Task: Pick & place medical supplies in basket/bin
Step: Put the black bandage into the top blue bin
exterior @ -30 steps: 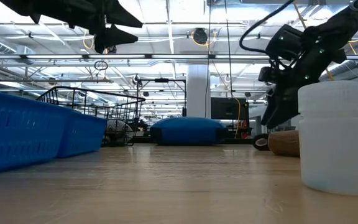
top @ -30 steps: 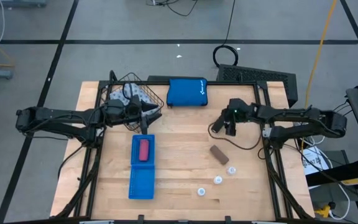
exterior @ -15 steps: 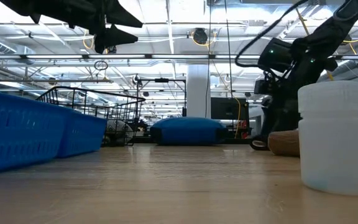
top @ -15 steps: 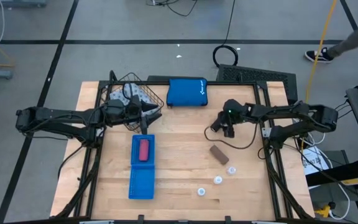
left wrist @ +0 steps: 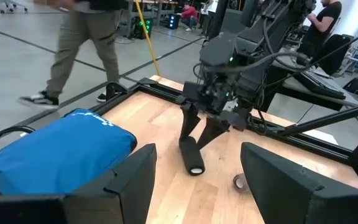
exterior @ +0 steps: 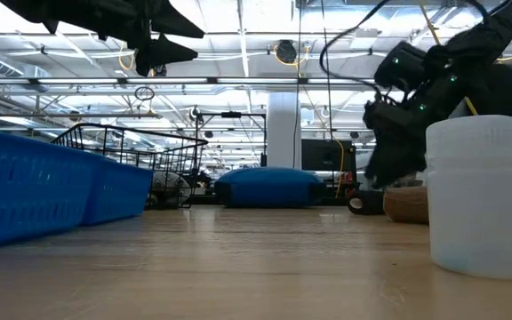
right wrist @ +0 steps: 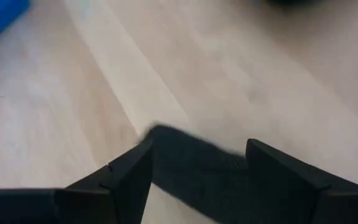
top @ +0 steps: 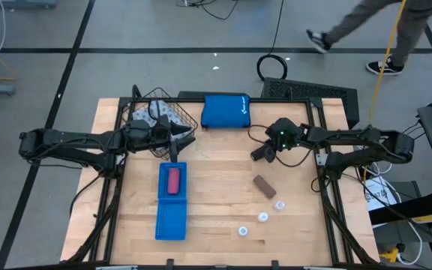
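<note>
Your right end effector point(top: 259, 154) is straddling a black roll point(left wrist: 191, 156), fingers spread, just beyond the brown roll point(top: 265, 186); your left end effector point(top: 172, 144) is hovering, spread empty, beside the wire basket point(top: 163, 112).

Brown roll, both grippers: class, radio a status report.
Left gripper open, raised by the wire basket. Right gripper open, low over a dark roll. Brown roll loose on table. Nothing blocking.

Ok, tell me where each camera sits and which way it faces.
High: overhead, looking straight down on the table; both arms show.
Low: at table-top height, level toward the room; arms hang in from above.
Left wrist: faces the right gripper; left gripper's own fingers show.
Right wrist: close above a dark roll; own fingers show.
Shared: high and left wrist both show the blue pouch.
</note>
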Action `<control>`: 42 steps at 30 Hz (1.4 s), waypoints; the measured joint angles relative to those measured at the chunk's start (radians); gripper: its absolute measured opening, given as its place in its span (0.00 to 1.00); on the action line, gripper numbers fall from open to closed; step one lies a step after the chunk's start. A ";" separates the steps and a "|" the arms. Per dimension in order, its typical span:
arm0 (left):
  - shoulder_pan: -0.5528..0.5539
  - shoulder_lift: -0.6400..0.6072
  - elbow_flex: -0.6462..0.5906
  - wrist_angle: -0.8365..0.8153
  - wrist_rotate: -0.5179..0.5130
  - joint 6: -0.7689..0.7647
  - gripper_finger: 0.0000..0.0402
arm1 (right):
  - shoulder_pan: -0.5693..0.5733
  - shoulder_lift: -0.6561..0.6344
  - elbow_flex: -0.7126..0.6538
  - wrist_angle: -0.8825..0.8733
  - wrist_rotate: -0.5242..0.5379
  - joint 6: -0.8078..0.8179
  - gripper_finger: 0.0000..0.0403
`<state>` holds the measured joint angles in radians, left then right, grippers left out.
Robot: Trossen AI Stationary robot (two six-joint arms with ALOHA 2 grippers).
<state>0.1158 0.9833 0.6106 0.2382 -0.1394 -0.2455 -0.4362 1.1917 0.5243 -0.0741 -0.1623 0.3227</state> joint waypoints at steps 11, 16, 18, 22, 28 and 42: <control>0.000 0.000 0.000 0.000 0.009 -0.009 0.61 | 0.002 -0.021 -0.016 -0.043 0.028 -0.714 0.59; 0.000 0.000 0.000 -0.001 0.009 -0.005 0.61 | 0.000 0.023 -0.053 -0.037 0.054 -0.730 0.59; 0.000 0.000 0.000 -0.001 0.009 0.005 0.61 | 0.000 0.051 -0.073 0.006 0.088 -0.729 0.59; 0.000 0.000 0.000 -0.001 0.009 0.007 0.61 | -0.001 0.097 -0.110 0.085 0.146 -0.670 0.59; 0.000 0.000 0.000 -0.001 0.009 0.007 0.61 | 0.000 0.100 -0.121 0.118 0.154 -0.486 0.55; 0.000 0.000 0.000 0.006 -0.002 -0.046 0.61 | 0.047 0.062 -0.125 0.251 0.077 -0.342 0.25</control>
<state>0.1154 0.9833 0.6106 0.2446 -0.1410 -0.2911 -0.3888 1.2537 0.3992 0.1768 -0.0853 -0.0197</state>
